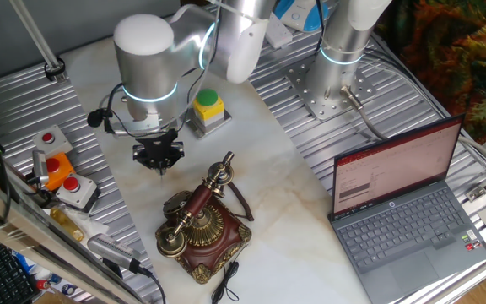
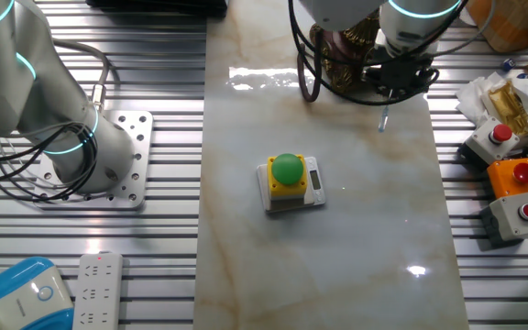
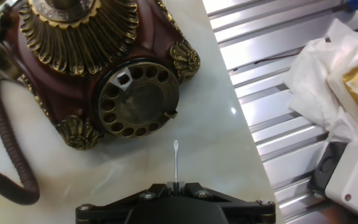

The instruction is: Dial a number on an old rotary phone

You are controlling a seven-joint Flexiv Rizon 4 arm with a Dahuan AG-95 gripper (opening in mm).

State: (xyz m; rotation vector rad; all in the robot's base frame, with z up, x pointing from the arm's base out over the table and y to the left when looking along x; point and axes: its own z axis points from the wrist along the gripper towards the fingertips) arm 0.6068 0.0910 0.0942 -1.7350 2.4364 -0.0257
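Brass trim and dark red-brown wood, that's the old rotary phone (image 1: 202, 221), sitting on the marble slab of the bench (image 1: 310, 211) w/ its handset (image 1: 197, 205) resting across the cradle and a black cord (image 3: 5, 155) looping off to one side. In the hand view the dial (image 3: 138, 98) faces up w/ its ring of finger holes pretty clear. The end effector (image 1: 159, 157) hangs above the marble just beside the phone, not touching it afaict. Its black fingers look pressed together around a thin metal pin (image 3: 175, 163) that sticks straight out from the tip, and in the hand view that pin's tip sits near the dial's edge but apart from it. Behind the arm there's a yellow box (image 1: 209, 111) w/ a green button on top, well apart from the phone. Off the slab on the ribbed metal: grey boxes w/ red buttons (image 2: 500, 147), an orange one between them, and some crumpled white wrapping (image 3: 319, 74). On the opposite side of the bench an open laptop (image 1: 403, 207) w/ its screen lit.
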